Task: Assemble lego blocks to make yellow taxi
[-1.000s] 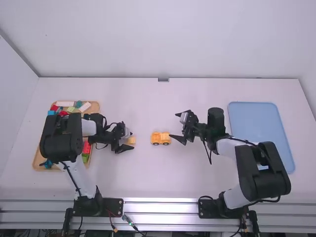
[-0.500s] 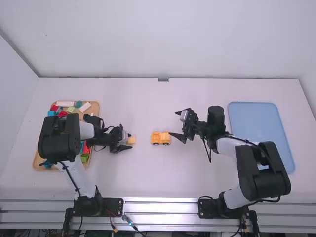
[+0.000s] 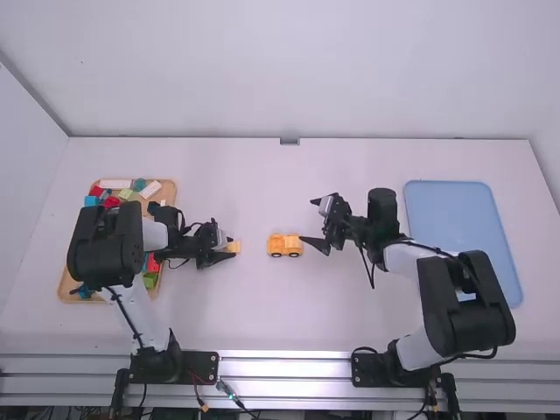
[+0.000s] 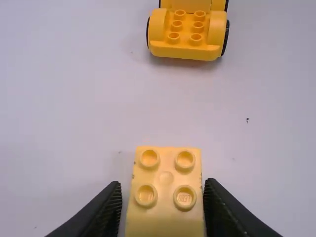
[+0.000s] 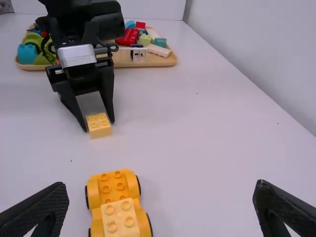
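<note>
Left of the table's middle, my left gripper (image 3: 231,249) is low at the table, closing around a pale yellow block (image 3: 233,248). Seen in the left wrist view, the left gripper (image 4: 163,185) has a finger along each side of this four-stud block (image 4: 166,177). The yellow car base (image 3: 284,245) stands apart, to the right of it, on black wheels. A pale yellow block (image 5: 120,222) sits on top of the car base (image 5: 116,185). My right gripper (image 3: 309,221) is open just right of the car; in its wrist view the right gripper (image 5: 160,185) holds nothing.
A wooden tray (image 3: 74,284) of mixed coloured blocks lies at the left, partly under the left arm. At the far right is a blue tray (image 3: 455,210), with the right arm reaching over its near part. A wall (image 3: 289,87) rises behind the table.
My left gripper's fingers have drawn together from wide apart around the pale yellow block, and its wrist has shifted slightly. The car and the right arm stay where they were.
</note>
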Available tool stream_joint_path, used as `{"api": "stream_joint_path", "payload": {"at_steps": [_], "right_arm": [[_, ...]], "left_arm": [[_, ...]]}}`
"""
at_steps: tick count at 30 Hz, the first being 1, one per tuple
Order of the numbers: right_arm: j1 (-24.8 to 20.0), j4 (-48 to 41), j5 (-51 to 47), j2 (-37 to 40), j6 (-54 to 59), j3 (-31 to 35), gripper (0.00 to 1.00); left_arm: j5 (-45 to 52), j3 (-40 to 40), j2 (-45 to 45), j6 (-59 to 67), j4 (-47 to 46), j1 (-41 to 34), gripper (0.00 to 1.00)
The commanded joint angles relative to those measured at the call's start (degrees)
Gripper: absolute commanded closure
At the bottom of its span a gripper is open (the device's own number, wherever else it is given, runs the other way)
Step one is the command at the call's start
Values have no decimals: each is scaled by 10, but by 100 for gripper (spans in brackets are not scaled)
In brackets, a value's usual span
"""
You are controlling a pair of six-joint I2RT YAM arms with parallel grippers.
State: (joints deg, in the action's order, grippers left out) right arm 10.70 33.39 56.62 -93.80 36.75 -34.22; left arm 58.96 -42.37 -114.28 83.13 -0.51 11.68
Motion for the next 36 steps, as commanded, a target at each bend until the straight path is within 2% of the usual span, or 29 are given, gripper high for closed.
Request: {"api": "stream_joint_path", "payload": {"at_steps": [1,9,12,16,20,25,31,36], "right_arm": [[-1,-22,0,-6,26,-14,1],[-1,-115,12,-14,108,-14,1],[-2,-104,24,-49,115,-16,1],[-1,-76,62,-119,104,-32,1],[-1,-54,110,-183,98,-66,1],[4,-53,107,-215,108,-81,1],[28,-52,105,-229,124,-90,1],[56,-54,42,-229,124,-89,1]], "left_arm": [[17,2,-12,-11,-3,-2,57],[36,-9,-12,-13,-9,-7,65],[31,-13,-12,-15,-7,-9,72],[26,-14,-12,-15,-9,-9,71],[15,-14,-12,-27,-11,-9,76],[20,-20,-12,-29,-10,-9,79],[23,-51,-12,-129,-5,-15,79],[17,-68,-3,-133,-13,-33,79]]}}
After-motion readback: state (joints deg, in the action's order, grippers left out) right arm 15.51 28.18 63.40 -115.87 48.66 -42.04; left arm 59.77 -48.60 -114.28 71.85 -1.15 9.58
